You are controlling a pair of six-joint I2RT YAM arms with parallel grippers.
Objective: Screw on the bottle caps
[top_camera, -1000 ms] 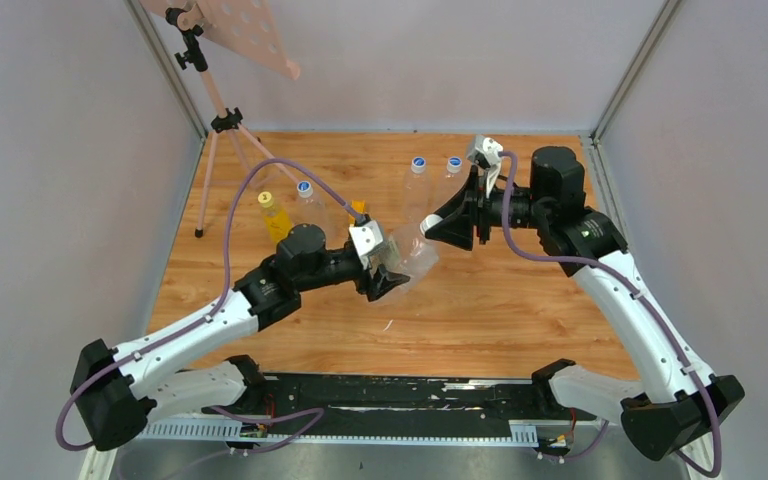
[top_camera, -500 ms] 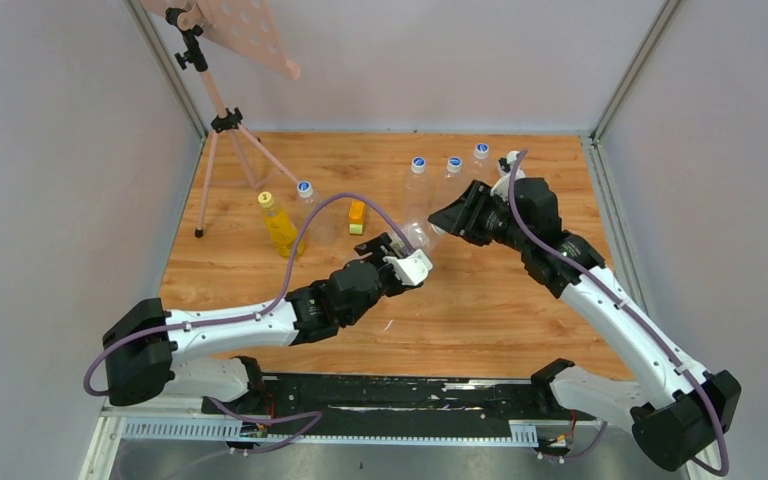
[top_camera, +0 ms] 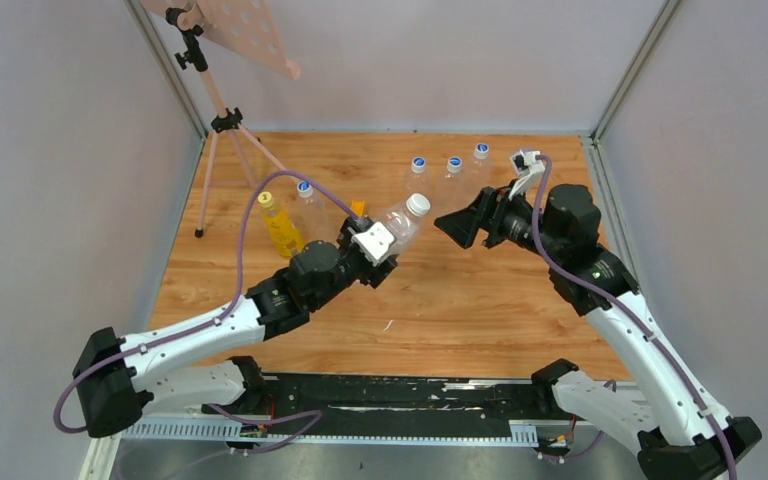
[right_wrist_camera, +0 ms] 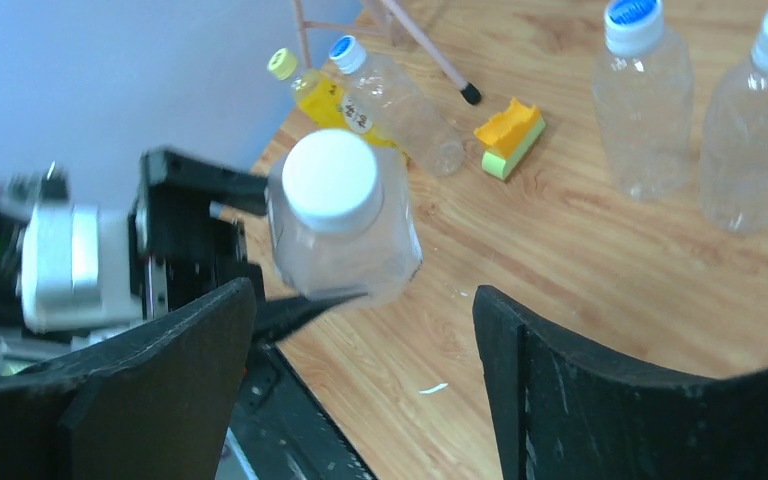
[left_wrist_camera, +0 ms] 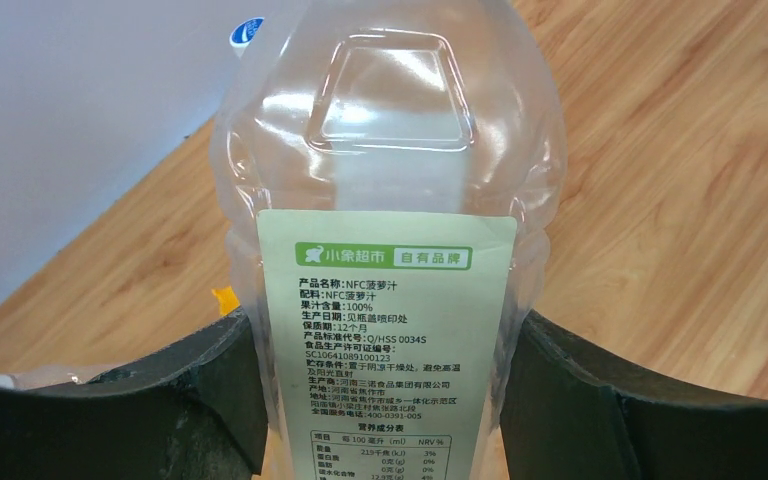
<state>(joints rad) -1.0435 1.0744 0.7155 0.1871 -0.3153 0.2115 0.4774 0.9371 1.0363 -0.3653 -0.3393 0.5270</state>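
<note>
Bottle in left tool, label legible there — white cap from right wrist

Table: wooden tabletop, light orange-brown planks with the grain running left to right.
Block: small orange-and-green block, orange layer over green, lying flat on the wood left of centre toward the far side; partly hidden in the top view.
Tripod: thin pink-legged tripod at the far left corner, with black clamps on its stem. One black-tipped foot rests on the wood near the block, not touching it.
Board: pink perforated board mounted on top of the tripod, tilted.
Scrap: small white fleck on the wood, near the front edge.
Walls: plain grey panels on three sides.
Frame: metal corner posts at the far corners.
Front rail: black strip along the near edge.
</note>
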